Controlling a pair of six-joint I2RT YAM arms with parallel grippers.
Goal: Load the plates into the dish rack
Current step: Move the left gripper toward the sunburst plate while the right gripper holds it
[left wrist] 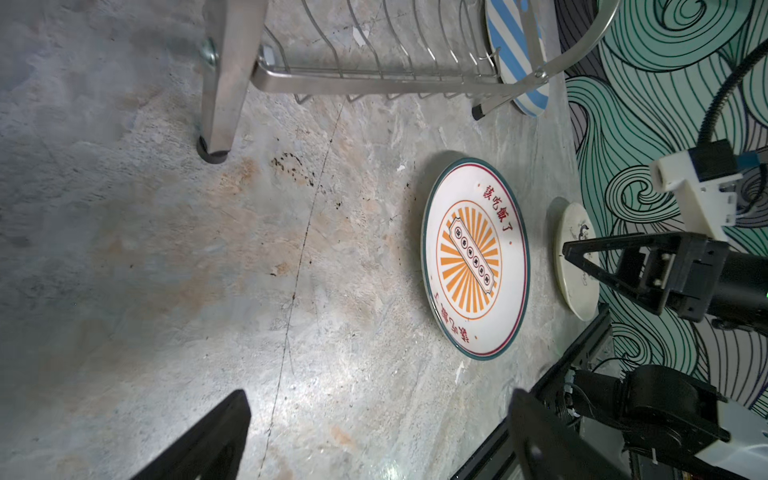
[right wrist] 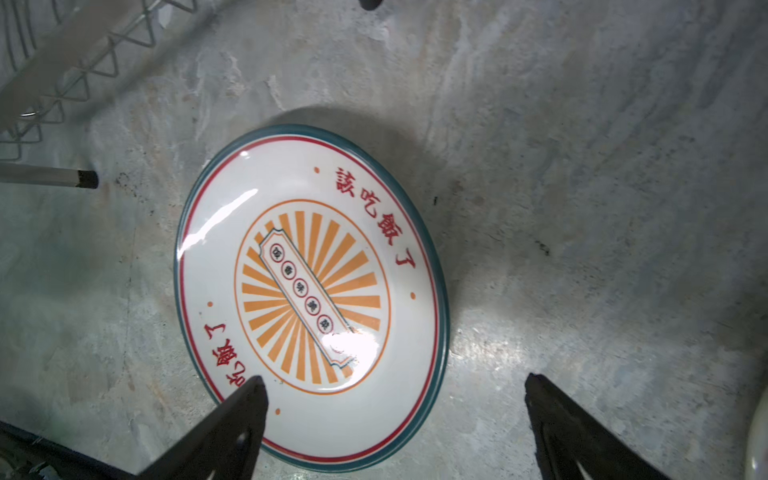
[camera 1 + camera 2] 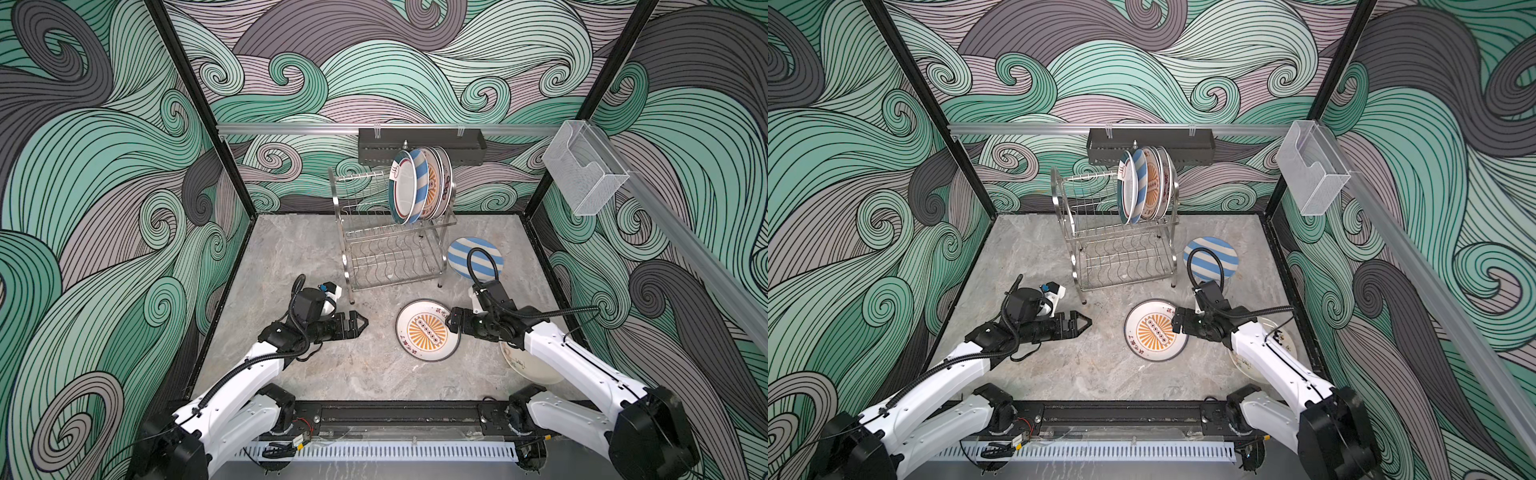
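Observation:
Several plates (image 3: pixel 419 185) stand on edge in the top tier of the steel dish rack (image 3: pixel 390 249). In both top views an orange sunburst plate (image 3: pixel 428 330) lies flat on the table in front of the rack. My right gripper (image 3: pixel 449 321) hovers open at that plate's right rim. In the right wrist view it (image 2: pixel 392 382) straddles the rim: one finger is over the sunburst plate (image 2: pixel 311 291), the other over bare table. A blue-striped plate (image 3: pixel 457 251) lies right of the rack. A cream plate (image 3: pixel 523 368) lies partly under the right arm. My left gripper (image 3: pixel 361 322) is open and empty, left of the sunburst plate.
A black perforated tray (image 3: pixel 419 145) hangs on the back rail behind the rack. A white mesh basket (image 3: pixel 586 174) hangs on the right rail. The rack's front leg (image 1: pixel 214 149) stands just beyond the left gripper. Patterned walls close in three sides of the table.

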